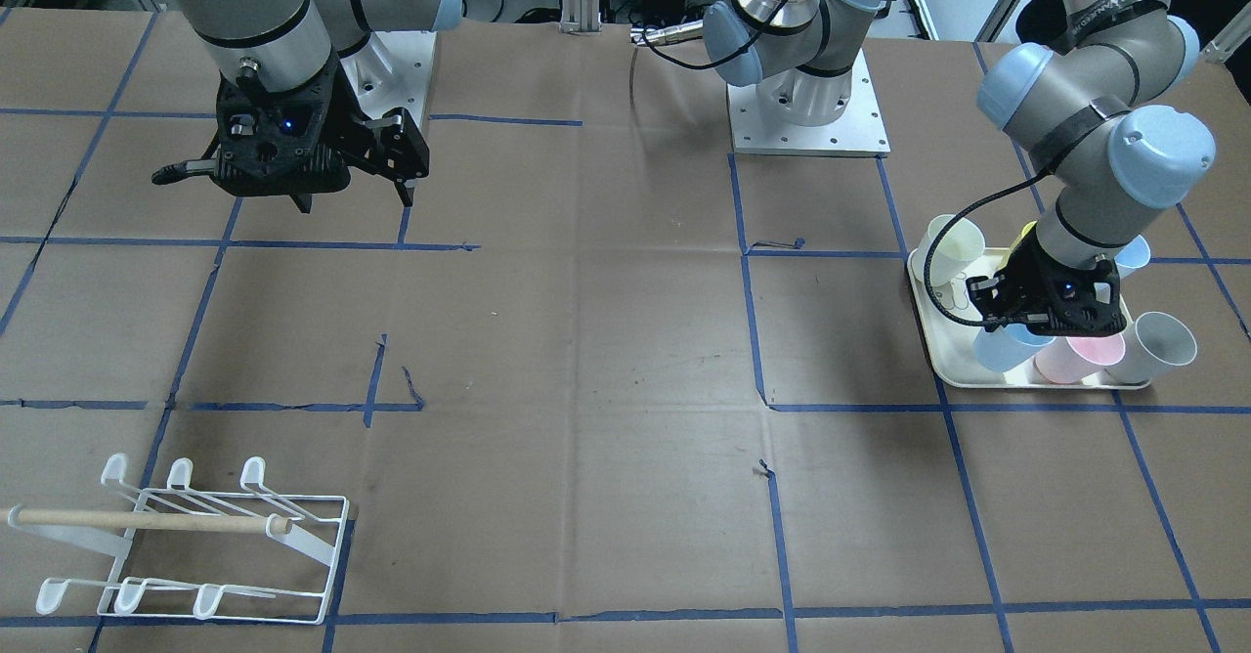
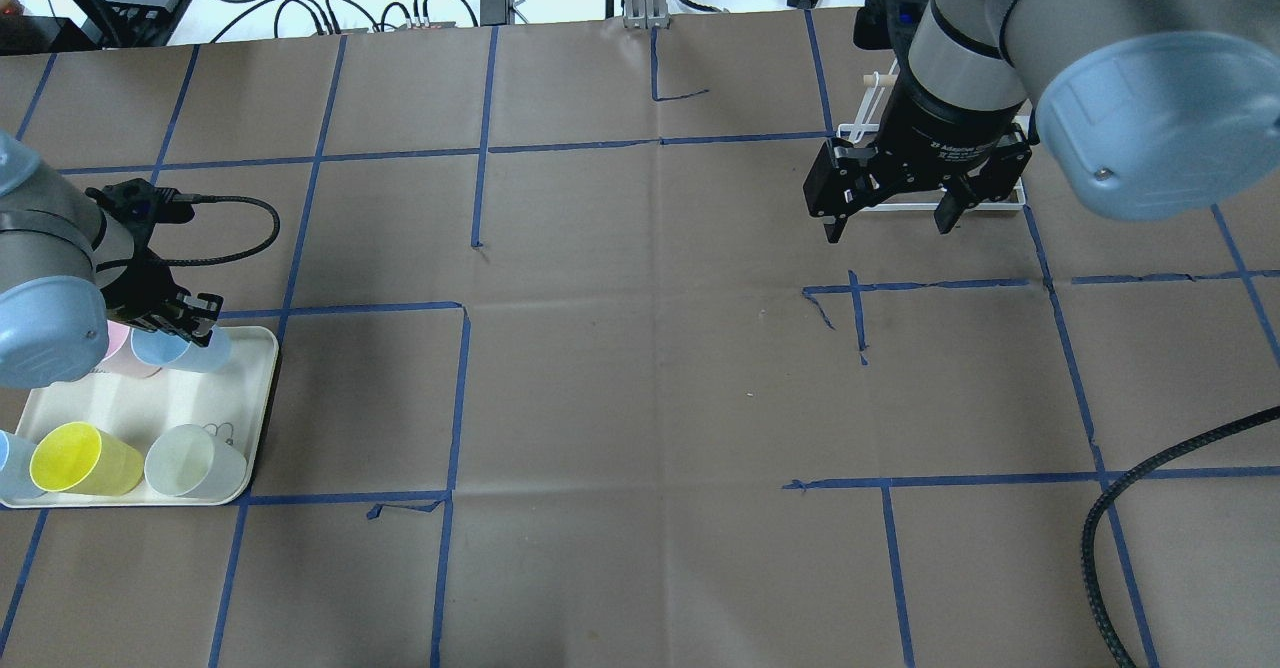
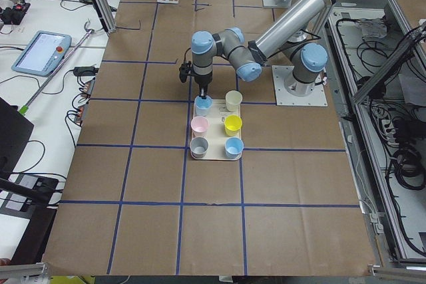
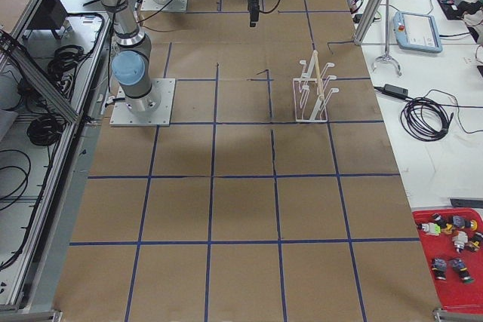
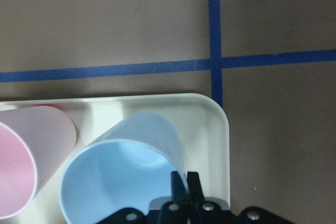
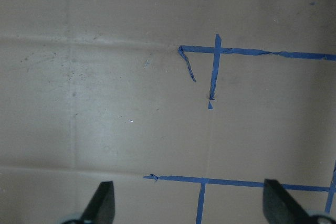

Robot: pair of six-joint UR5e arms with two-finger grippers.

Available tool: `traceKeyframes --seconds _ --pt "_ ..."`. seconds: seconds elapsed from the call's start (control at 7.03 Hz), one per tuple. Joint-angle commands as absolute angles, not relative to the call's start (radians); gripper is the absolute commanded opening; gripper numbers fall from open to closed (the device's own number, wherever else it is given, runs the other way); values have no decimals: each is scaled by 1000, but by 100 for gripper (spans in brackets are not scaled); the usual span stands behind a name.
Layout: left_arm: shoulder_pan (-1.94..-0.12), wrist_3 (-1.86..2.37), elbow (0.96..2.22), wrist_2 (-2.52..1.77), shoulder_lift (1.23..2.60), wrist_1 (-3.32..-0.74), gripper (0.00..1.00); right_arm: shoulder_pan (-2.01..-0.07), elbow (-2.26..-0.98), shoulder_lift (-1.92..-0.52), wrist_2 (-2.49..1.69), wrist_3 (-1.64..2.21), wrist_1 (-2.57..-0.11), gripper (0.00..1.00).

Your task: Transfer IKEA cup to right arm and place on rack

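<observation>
Pale blue, the cup [image 5: 121, 177] sits in a corner of the cream tray [image 5: 220, 140], just beside a pink cup [image 5: 21, 166], at the robot's left end of the brown-papered table [image 1: 586, 340]. The left gripper [image 5: 185, 181] has its two fingers pinched almost together on the blue cup's rim. Well apart, over the right half of the table, the right gripper [image 2: 888, 228] hangs above the paper with its fingers spread wide and nothing between them. The white wire rack [image 1: 147, 519] stands on the right, on the side of the table far from the robot, beyond that gripper.
</observation>
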State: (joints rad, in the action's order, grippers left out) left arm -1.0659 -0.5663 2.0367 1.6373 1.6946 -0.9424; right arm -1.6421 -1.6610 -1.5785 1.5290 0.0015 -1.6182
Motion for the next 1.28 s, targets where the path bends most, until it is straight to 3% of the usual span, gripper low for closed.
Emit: traceKeyframes --seconds 0.0,0.43,0.71,1.14 --pt "-1081 -554 1937 1585 1614 -1135 0 -1641 -1658 -1574 1529 2 -1620 100" --pt "-1141 -506 1709 1461 1603 -1342 0 -1635 -1634 -1572 1528 5 -1652 100" --pt "-1184 -514 1684 1251 1582 -1324 0 -1638 -1626 -1571 1517 37 -1933 100" --pt "-1230 -518 1712 996 1565 -1155 0 -1638 -1727 -1548 1334 443 -2300 100"
